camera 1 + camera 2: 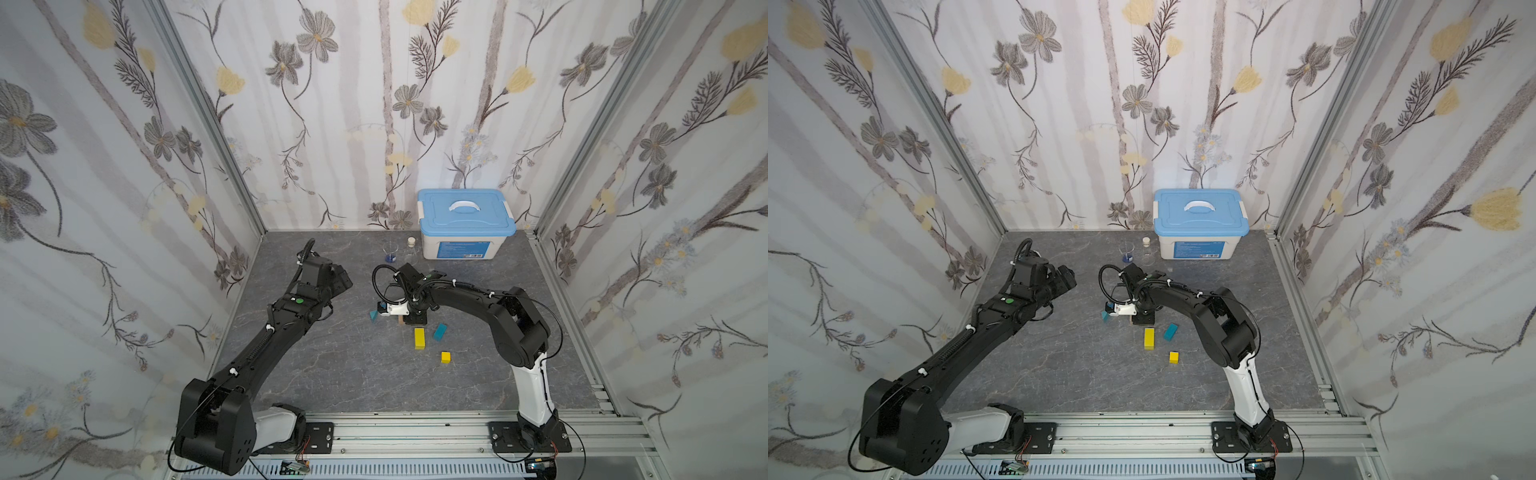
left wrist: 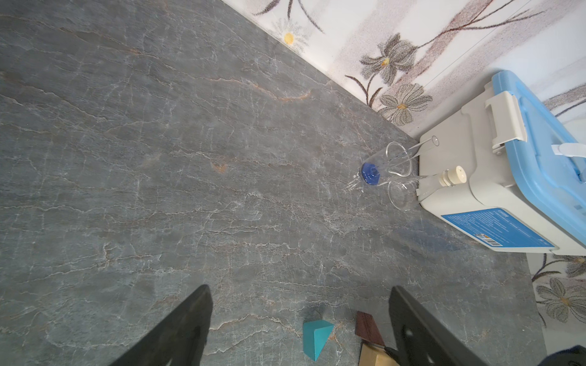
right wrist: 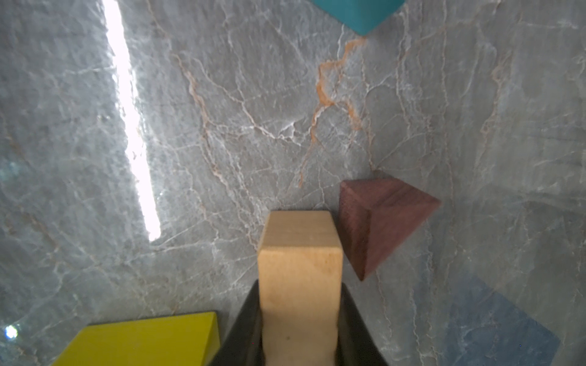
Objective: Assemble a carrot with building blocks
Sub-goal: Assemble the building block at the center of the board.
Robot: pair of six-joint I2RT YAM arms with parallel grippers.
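In a top view the left gripper point(image 1: 343, 279) hung at about ten o'clock from the teal triangle point(image 1: 375, 316), fingers spread wide with nothing between them. Its wrist view looked down past both triangles. If that arm dropped in, it could probably meet the right arm, since the two worked close together.

The right gripper point(image 3: 299, 304) was clamped on the tan bar point(image 3: 299, 250), at the teal triangle's three o'clock in a top view. The bar's free end sat just beside the maroon triangle point(image 3: 377, 221) (touching or a hair apart, I could not tell). That was the likeliest trouble: a small push forward would probably shove the maroon triangle askew and spoil the leaf end of the carrot. Whether the bar rested on the table point(image 1: 332, 374) was unclear, so letting go from a height might let it bounce or roll.

The yellow bar point(image 1: 419, 337) lay at the right gripper's five o'clock, very near one finger in the wrist view. Opening the jaws could well knock it. The teal bar point(image 1: 440, 331) lay at the yellow bar's two o'clock, and the yellow cube point(image 1: 446, 357) at its four o'clock. Both were apart from the rest, so the carrot was far from built.
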